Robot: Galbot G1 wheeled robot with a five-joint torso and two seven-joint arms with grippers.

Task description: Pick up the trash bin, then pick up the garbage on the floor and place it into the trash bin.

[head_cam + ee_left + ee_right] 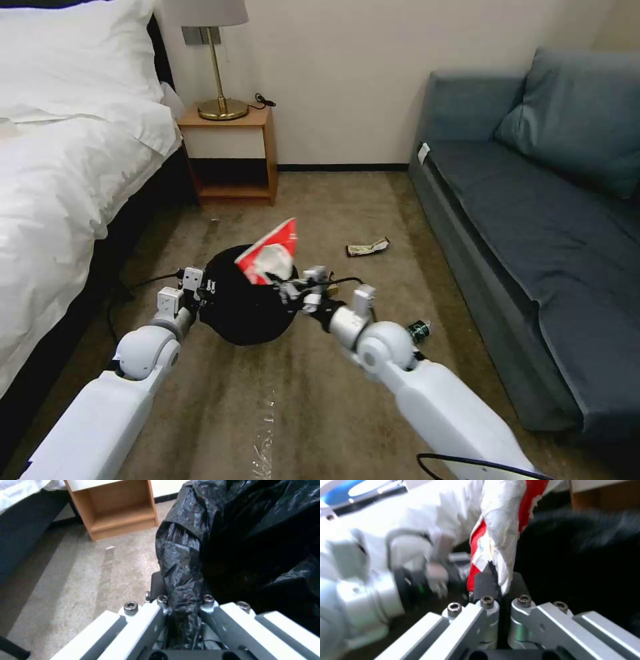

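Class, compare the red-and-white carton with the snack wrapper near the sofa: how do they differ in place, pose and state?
The red-and-white carton is held up over the trash bin, pinched in the right hand; the snack wrapper lies loose on the carpet. The carton is held at a tilt; the wrapper lies flat. The carton looks larger. Both are crumpled litter. The left hand grips the bin's black liner.

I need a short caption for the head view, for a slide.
Left hand holds the trash bin while right hand lowers a red-and-white carton into it.
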